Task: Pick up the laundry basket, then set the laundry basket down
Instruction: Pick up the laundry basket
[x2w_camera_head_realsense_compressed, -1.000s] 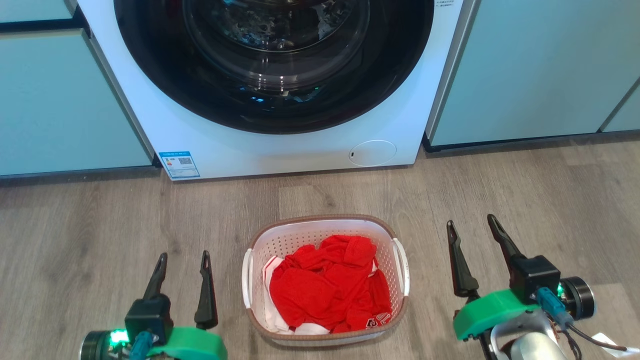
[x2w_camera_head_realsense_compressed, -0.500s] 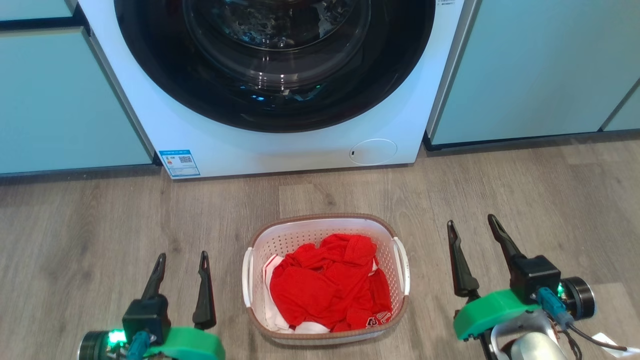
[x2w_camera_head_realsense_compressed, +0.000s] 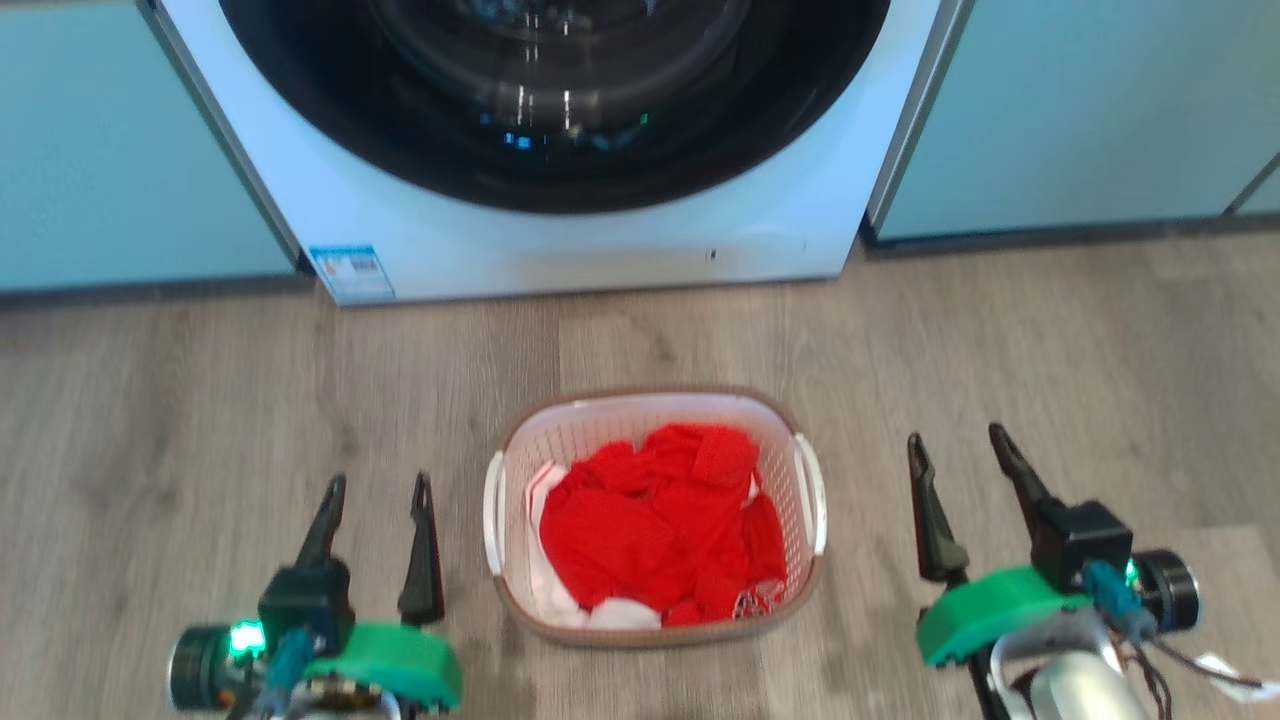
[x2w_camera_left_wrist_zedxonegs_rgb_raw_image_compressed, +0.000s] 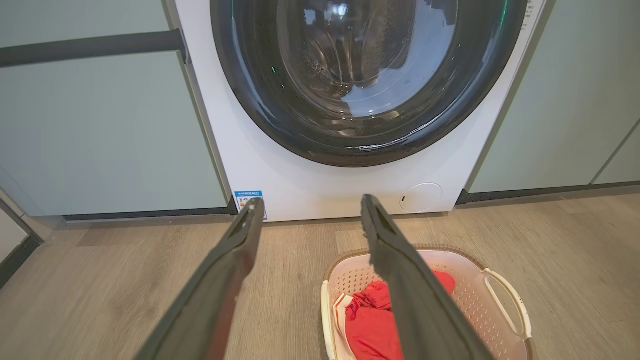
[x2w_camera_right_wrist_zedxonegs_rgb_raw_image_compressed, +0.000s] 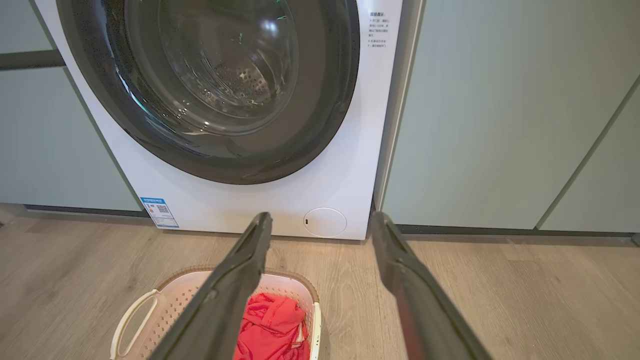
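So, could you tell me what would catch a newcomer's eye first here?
The bright red clothes heaped in the laundry basket on the floor. Behind it looms the white washing machine, and the open left hand and right hand flank the basket.

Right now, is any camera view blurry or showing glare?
Head view: soft all over; the laundry basket holes and the washing machine label are smeared. Left wrist view: sharp, with bright reflections on the door glass. Right wrist view: sharp too, similar highlights on that glass.
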